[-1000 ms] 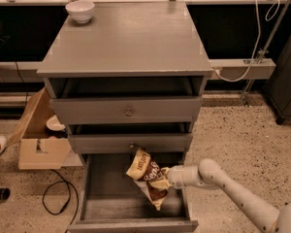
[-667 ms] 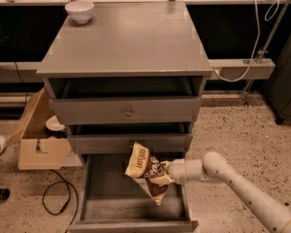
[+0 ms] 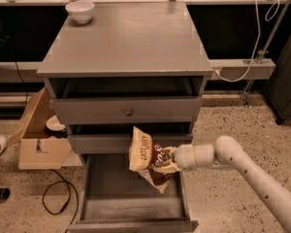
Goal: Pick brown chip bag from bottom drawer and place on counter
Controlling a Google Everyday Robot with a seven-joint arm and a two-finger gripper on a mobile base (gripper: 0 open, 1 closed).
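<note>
The brown chip bag (image 3: 148, 158) hangs in the air above the open bottom drawer (image 3: 131, 198), in front of the middle drawer's face. It is tan and dark brown with "LATE JULY" on its side. My gripper (image 3: 170, 158) reaches in from the right on a white arm and is shut on the bag's right side. The drawer's grey floor is bare. The counter (image 3: 128, 38) is the flat grey top of the cabinet, well above the bag.
A white bowl (image 3: 80, 11) stands at the counter's back left corner. An open cardboard box (image 3: 39, 140) sits on the floor left of the cabinet, with a black cable (image 3: 56, 198) beside it. A shelf with a white cable (image 3: 242, 69) runs behind on the right.
My gripper has lifted the bag up out of the bottom drawer, from near the drawer floor to the height of the middle drawer's face.
</note>
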